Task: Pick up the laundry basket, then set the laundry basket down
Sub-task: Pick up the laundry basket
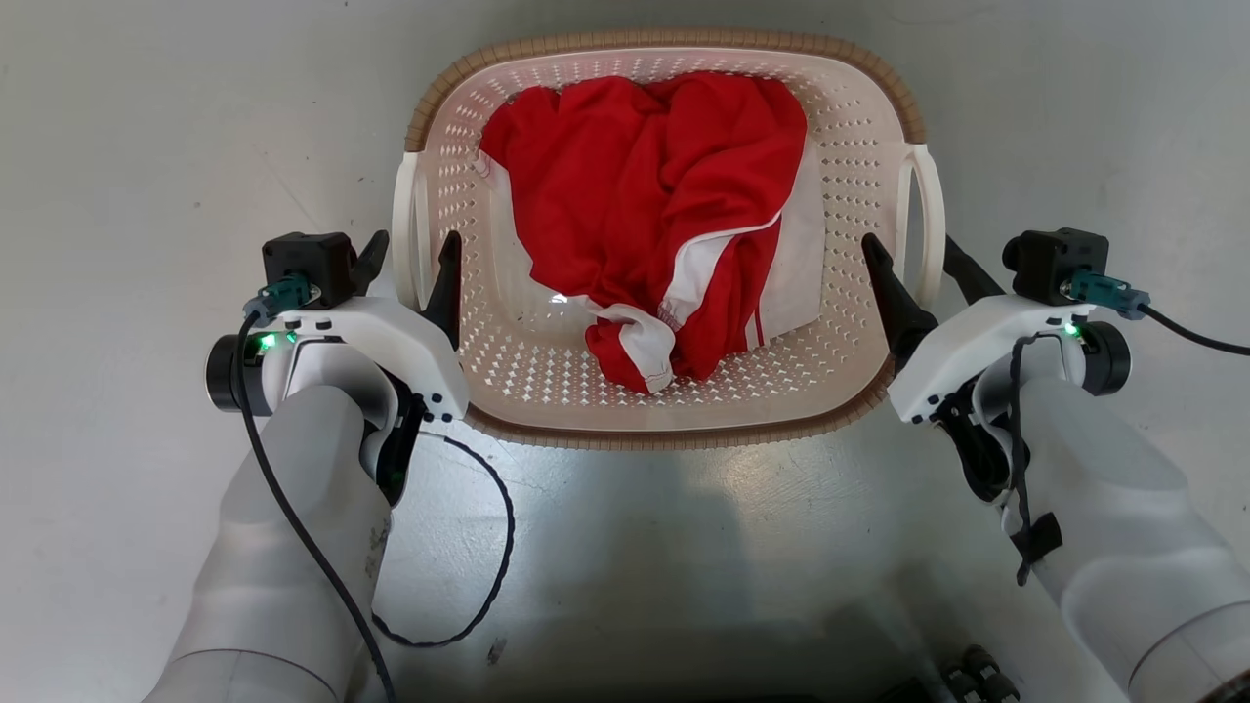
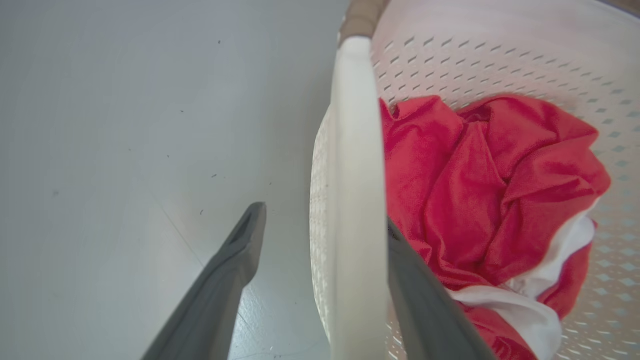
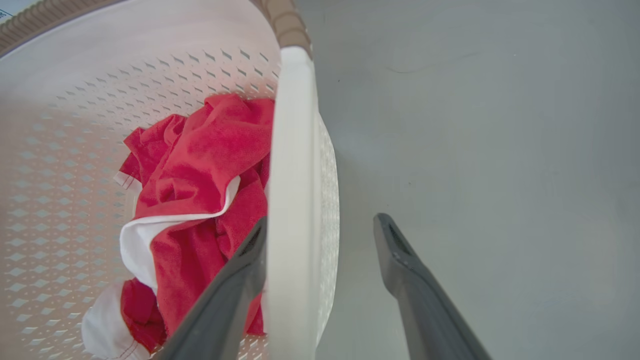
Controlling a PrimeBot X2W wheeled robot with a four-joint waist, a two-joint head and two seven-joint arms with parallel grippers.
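The left claw (image 1: 413, 244) and right claw (image 1: 908, 244) stood spread, each straddling a white side handle (image 1: 403, 220) of the laundry basket (image 1: 664, 44).

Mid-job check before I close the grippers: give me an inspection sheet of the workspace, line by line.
Surface: pale grey floor, glossy, with a few small dark specks.
Job's things: laundry basket upright on the floor, holding a crumpled red and white garment.
Clutter: nothing seen.
Grippers: left gripper open, straddling the left handle; right gripper open, straddling the right handle; each has one finger inside the basket and one outside.
Cables: black cable loops loose off the left arm above the floor; second cable leaves the right wrist.
Surroundings: dark hardware at the bottom edge, too little seen to identify.
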